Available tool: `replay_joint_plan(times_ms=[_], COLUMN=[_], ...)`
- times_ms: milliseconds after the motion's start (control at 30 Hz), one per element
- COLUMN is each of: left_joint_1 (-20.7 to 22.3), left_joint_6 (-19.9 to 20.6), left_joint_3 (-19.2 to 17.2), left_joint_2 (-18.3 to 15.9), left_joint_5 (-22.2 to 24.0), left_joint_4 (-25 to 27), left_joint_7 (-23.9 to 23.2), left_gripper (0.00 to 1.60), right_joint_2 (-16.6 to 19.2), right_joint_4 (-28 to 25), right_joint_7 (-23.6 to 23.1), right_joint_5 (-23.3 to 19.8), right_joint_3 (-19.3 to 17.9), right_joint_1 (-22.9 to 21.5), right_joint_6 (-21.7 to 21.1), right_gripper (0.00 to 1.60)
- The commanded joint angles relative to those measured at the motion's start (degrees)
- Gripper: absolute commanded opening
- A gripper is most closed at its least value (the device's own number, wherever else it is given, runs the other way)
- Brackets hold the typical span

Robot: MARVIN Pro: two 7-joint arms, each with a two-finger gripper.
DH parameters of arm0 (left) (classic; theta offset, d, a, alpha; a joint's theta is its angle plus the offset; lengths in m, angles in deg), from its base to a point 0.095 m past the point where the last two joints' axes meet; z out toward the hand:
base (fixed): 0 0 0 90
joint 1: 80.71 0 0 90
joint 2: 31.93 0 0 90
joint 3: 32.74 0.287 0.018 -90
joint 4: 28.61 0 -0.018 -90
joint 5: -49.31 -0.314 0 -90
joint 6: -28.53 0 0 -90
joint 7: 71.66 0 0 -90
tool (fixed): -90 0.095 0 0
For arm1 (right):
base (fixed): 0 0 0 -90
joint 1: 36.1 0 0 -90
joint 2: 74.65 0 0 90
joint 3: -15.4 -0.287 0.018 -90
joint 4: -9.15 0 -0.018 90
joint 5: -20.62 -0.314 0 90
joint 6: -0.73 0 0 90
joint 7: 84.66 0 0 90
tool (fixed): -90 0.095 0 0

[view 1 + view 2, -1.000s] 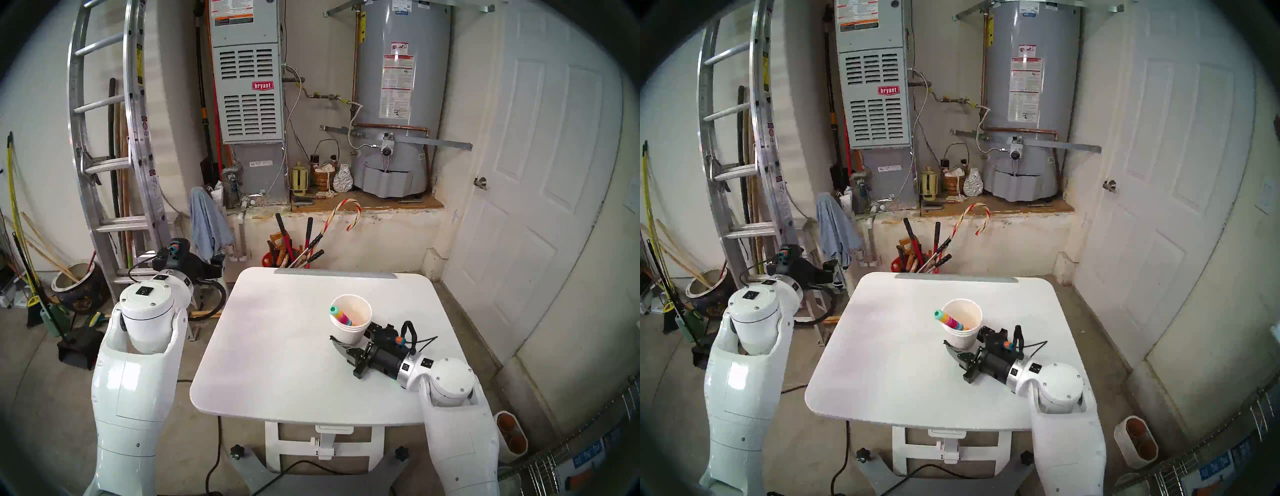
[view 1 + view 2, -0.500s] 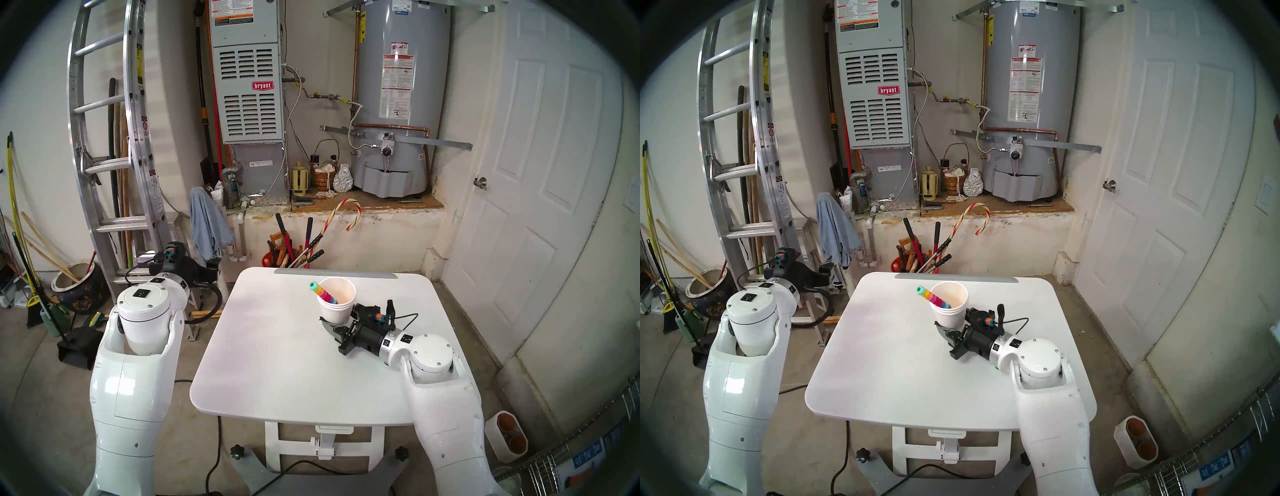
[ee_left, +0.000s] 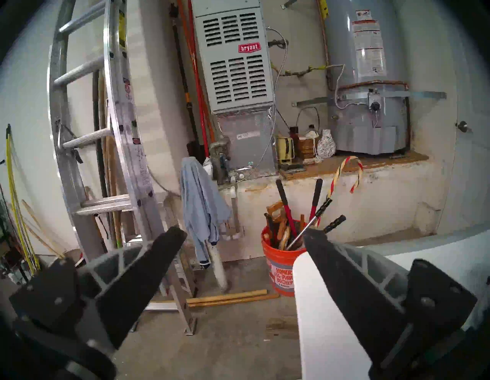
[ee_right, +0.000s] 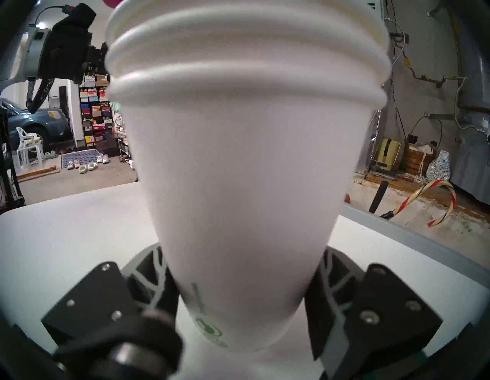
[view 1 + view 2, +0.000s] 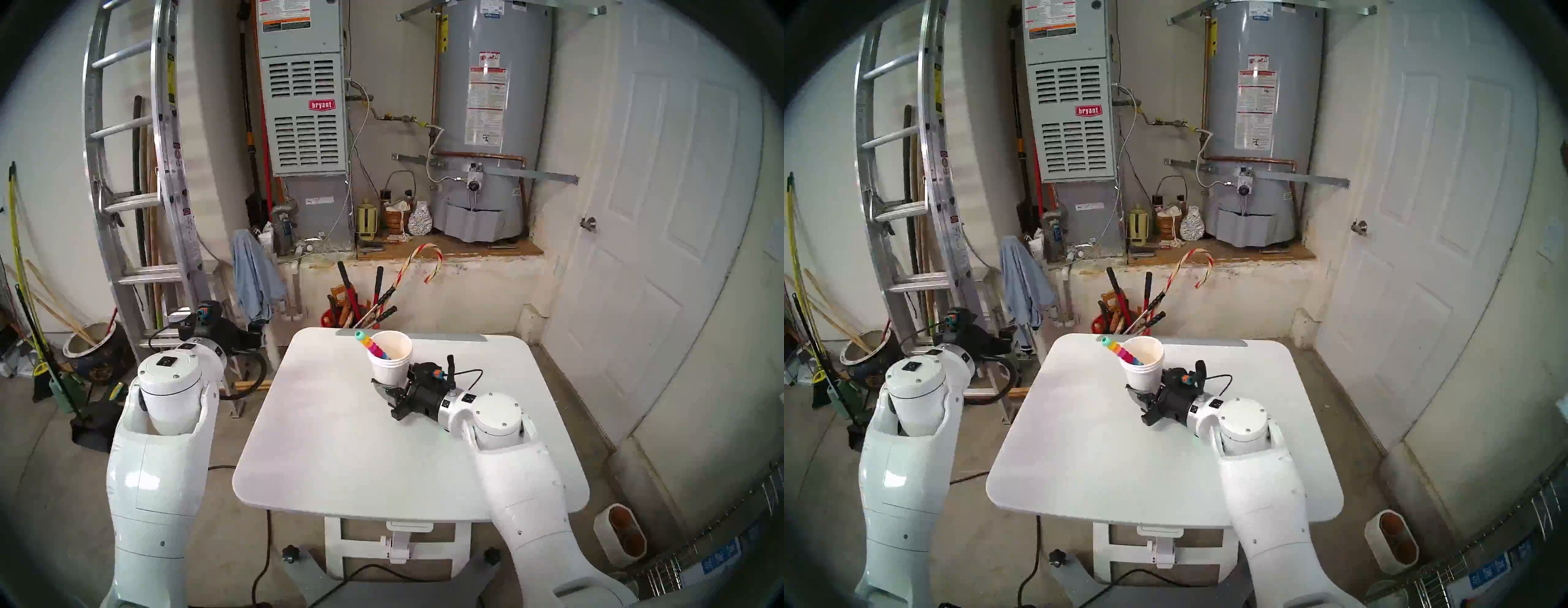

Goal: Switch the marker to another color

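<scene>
White paper cups [image 5: 390, 361], nested in a stack, sat clamped low between the two fingers of the right claw [image 5: 388, 388], near the far edge of the table [image 5: 339, 446]. Whether the stack's base touched the tabletop could not be told. From the right wrist view the stack [image 4: 238, 185] filled the middle of the frame, a dark finger [image 4: 156, 278] pressed against each side near its base. The right arm reached in from the table's right side, its forearm angled forward and to the left, the wrist roughly level with the claw pointing toward the table's far left.

Inside the top cup stood the marker [image 5: 373, 346], a slim stick of bead-like segments, leaning toward the left with its teal end poking above the rim; the same tilt showed in the other head view [image 5: 1121, 350].

Off the table's left side, the left arm was held bent, elbow raised, with the left claw [image 3: 244, 233] pointing forward at the garage wall, its fingers spread wide apart and holding nothing.
</scene>
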Motion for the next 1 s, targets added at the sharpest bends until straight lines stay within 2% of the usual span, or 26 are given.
replay_joint_plan(times_ms=[0, 167, 233, 267, 333, 433, 533, 633, 733, 933, 967], left_joint_1=[0.9, 1.2, 1.3, 1.4, 1.5, 1.6, 1.7, 1.7, 1.8, 2.0, 2.0], left_joint_6=[-1.1, -1.8, -2.0, -2.1, -2.5, -2.9, -3.3, -3.7, -4.0, -4.4, -4.4], left_joint_3=[-0.5, -0.5, -0.5, -0.6, -0.7, -1.0, -1.2, -1.3, -1.3, -1.2, -1.2], left_joint_2=[-0.8, -1.1, -1.3, -1.4, -1.5, -1.7, -1.8, -1.9, -1.9, -1.9, -1.9], left_joint_5=[0.4, 0.7, 0.8, 0.9, 1.0, 1.1, 1.2, 1.2, 1.2, 1.0, 1.0], left_joint_4=[-0.9, -2.1, -2.5, -2.7, -3.2, -3.6, -4.1, -4.5, -4.8, -5.1, -5.1], left_joint_7=[-0.9, -1.9, -2.3, -2.4, -2.8, -3.3, -3.6, -3.9, -4.0, -4.1, -4.2], left_gripper=[1.60, 1.60, 1.60, 1.60, 1.60, 1.60, 1.60, 1.60, 1.60, 1.60, 1.60], right_joint_2=[-2.6, -3.2, -3.3, -3.6, -3.4, -3.4, -3.4, -3.3, -3.3, -2.8, -2.7], right_joint_4=[4.0, 8.4, 10.8, 10.1, 13.0, 15.7, 18.8, 21.5, 23.4, 24.6, 24.4], right_joint_7=[0.4, 0.1, -0.3, 0.0, -0.6, -1.0, -1.1, -1.6, -1.9, -3.1, -3.3], right_joint_5=[-0.7, -1.0, -1.1, -1.0, -1.2, -1.5, -1.8, -2.0, -2.2, -3.0, -3.1], right_joint_3=[0.4, 0.8, 1.1, 1.0, 1.3, 1.3, 1.2, 1.1, 1.0, 0.6, 0.6], right_joint_1=[-6.2, -8.9, -10.5, -9.5, -11.4, -12.7, -14.2, -15.5, -16.3, -16.3, -16.1], right_joint_6=[1.8, 3.1, 3.8, 4.0, 4.9, 6.3, 7.8, 9.7, 11.3, 13.3, 13.4], right_gripper=[0.50, 0.44, 0.52, 0.53, 0.46, 0.59, 0.60, 0.68, 0.66, 0.69, 0.75])
